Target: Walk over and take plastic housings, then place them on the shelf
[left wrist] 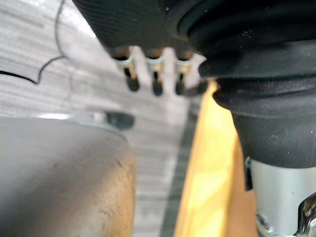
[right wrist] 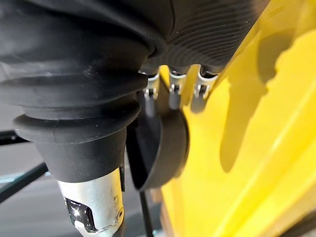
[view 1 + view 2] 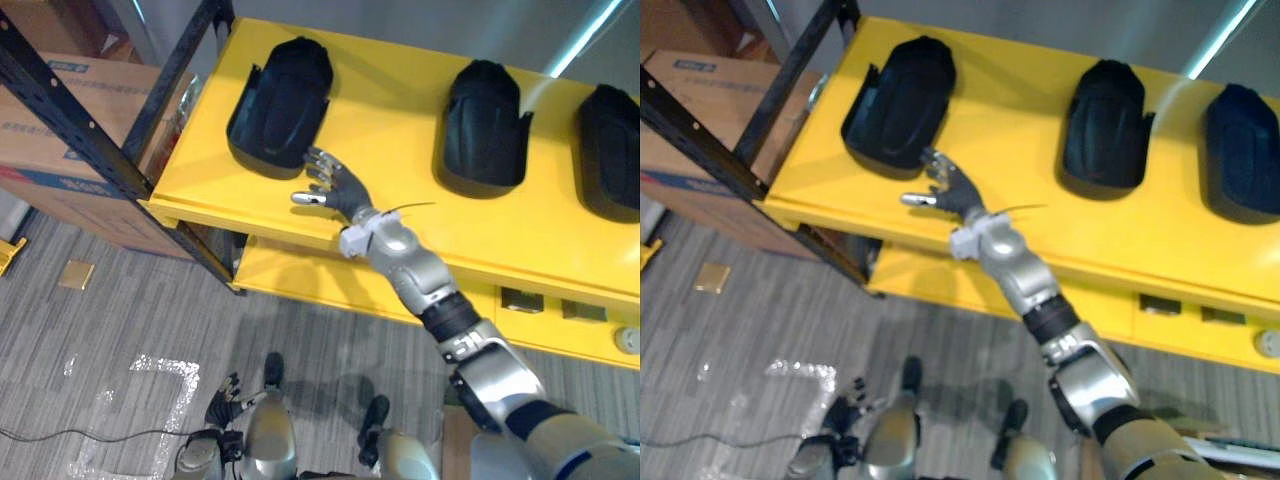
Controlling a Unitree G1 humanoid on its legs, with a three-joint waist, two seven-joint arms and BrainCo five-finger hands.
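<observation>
Housing [image 3: 280,105], black plastic, leftmost of three, lay on yellow shelf [image 3: 390,190]. At its near edge lay right hand [image 3: 335,190], fingers spread, empty; left hand [image 3: 225,405] hung relaxed. Step judged placement; next, withdrawing clear without nudging.

Rightmost housing [image 3: 612,150]: cut off by the right picture edge, as is the yellow shelf [image 3: 390,120]. Cardboard box [image 3: 50,155]: cut at the left edge, partly behind the black upright [image 3: 100,138]. Right hand [image 2: 173,90]: fingertips visible at the near housing [image 2: 165,143]; contact unreadable. Small items [image 3: 522,300] on the lower level: too small to identify.
</observation>
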